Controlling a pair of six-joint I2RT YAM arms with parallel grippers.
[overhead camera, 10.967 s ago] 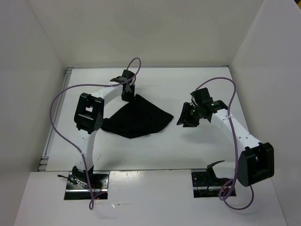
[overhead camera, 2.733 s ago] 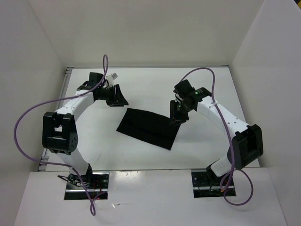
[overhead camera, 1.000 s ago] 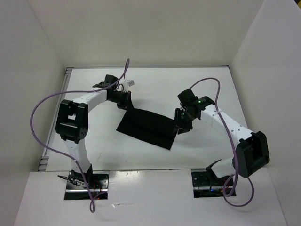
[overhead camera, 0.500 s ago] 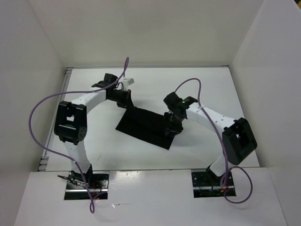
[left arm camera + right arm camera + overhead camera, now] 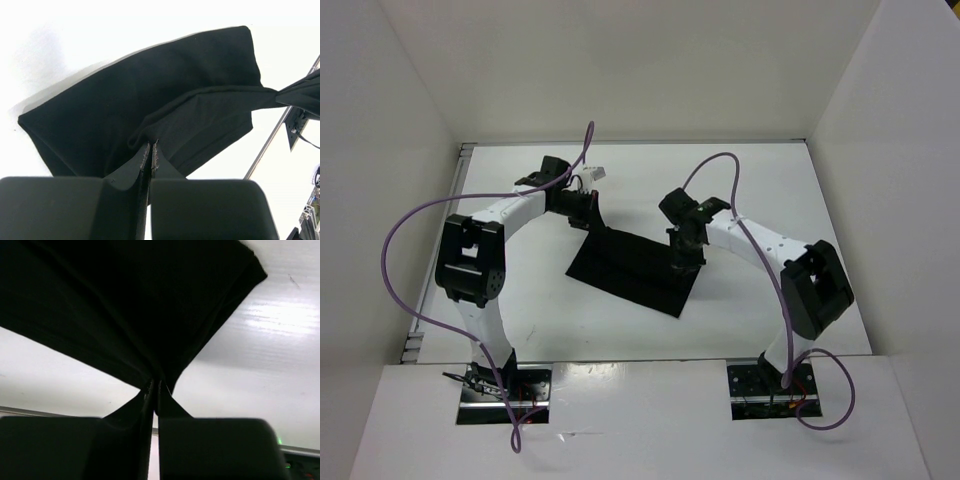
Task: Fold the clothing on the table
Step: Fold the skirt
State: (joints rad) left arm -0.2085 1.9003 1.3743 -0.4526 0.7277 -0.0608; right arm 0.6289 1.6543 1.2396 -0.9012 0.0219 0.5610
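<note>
The black clothing [image 5: 632, 268] lies as a folded, slanted rectangle in the middle of the white table [image 5: 760, 310]. My left gripper [image 5: 588, 217] is at its far left corner. In the left wrist view the left gripper [image 5: 151, 146] is shut on a raised pinch of the clothing [image 5: 150, 85]. My right gripper [image 5: 686, 252] is at the cloth's right edge. In the right wrist view the right gripper [image 5: 156, 385] is shut on a bunched tip of the clothing [image 5: 125, 300], and the fabric fans out from its jaws.
White walls [image 5: 390, 150] close in the table on the left, back and right. A metal rail [image 5: 428, 290] runs along the left edge. Purple cables [image 5: 405, 225] loop off both arms. The arm bases [image 5: 505, 385] sit at the near edge.
My right gripper has swung left onto the cloth's right edge and closed on it. The left gripper has moved, risen and tilted.
</note>
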